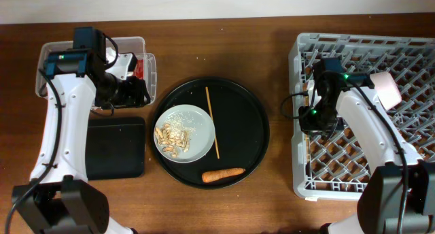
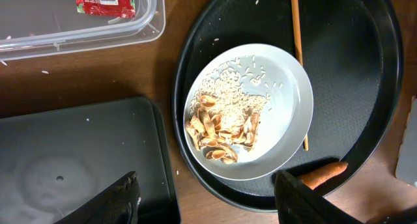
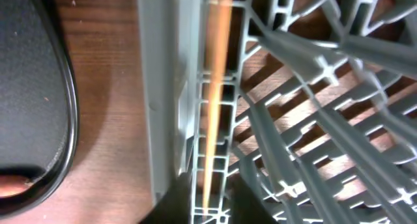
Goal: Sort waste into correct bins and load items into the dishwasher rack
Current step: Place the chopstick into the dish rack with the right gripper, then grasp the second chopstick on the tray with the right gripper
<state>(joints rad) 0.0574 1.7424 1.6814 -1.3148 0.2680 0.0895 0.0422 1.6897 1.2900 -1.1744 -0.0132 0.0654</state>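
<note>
The pale grey plate (image 1: 185,132) holds tan peanut shells (image 2: 218,129) and rice-like crumbs (image 2: 238,97). It sits on the round black tray (image 1: 251,128). An orange carrot (image 1: 223,174) lies at the tray's front edge. The red wrapper (image 2: 104,1) lies in the clear tub (image 1: 146,64). My left gripper (image 2: 208,201) is open and empty, above the gap between the shallow black tray (image 1: 115,149) and the plate. My right gripper (image 3: 212,201) is slightly open over a thin wooden stick (image 3: 215,87) at the left edge of the grey rack (image 1: 367,111). A white-pinkish cup (image 1: 387,89) sits in the rack. The tissue and blue cup are out of view.
A second wooden stick (image 1: 212,122) lies on the round tray beside the plate. A strip of brown table (image 1: 279,125) separates the round tray from the rack. The left arm covers much of the clear tub in the overhead view.
</note>
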